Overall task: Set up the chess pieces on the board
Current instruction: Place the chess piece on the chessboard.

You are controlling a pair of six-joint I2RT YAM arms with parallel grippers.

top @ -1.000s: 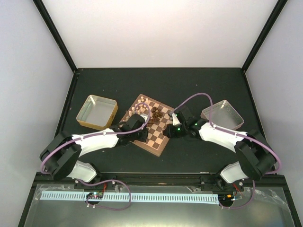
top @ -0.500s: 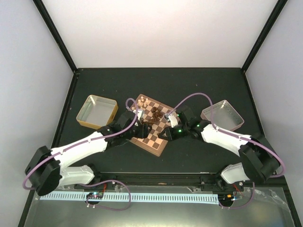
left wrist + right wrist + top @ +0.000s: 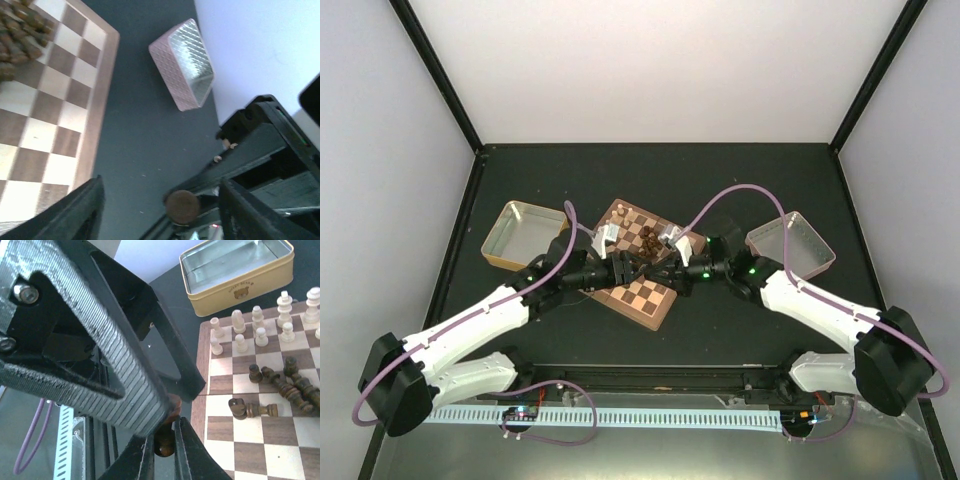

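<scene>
Over the board (image 3: 640,295) my two grippers meet tip to tip. My right gripper (image 3: 165,452) is shut on a dark brown chess piece (image 3: 165,444), whose round base (image 3: 182,206) faces the left wrist camera. My left gripper (image 3: 162,215) is open, its fingers (image 3: 117,367) spread on either side of that piece's base. Cream pieces (image 3: 260,327) stand in rows on the board's far side. Several dark pieces (image 3: 280,385) lie toppled in a heap mid-board (image 3: 648,238).
A yellow tin (image 3: 235,270) sits beyond the board's left corner (image 3: 523,237). A pink metal tray (image 3: 185,65) lies to the right of the board (image 3: 790,243). Black side rails bound the dark table.
My left gripper has opened wide. Both arms have reached further in, so the grippers now meet over the board, with the dark piece in the right gripper.
</scene>
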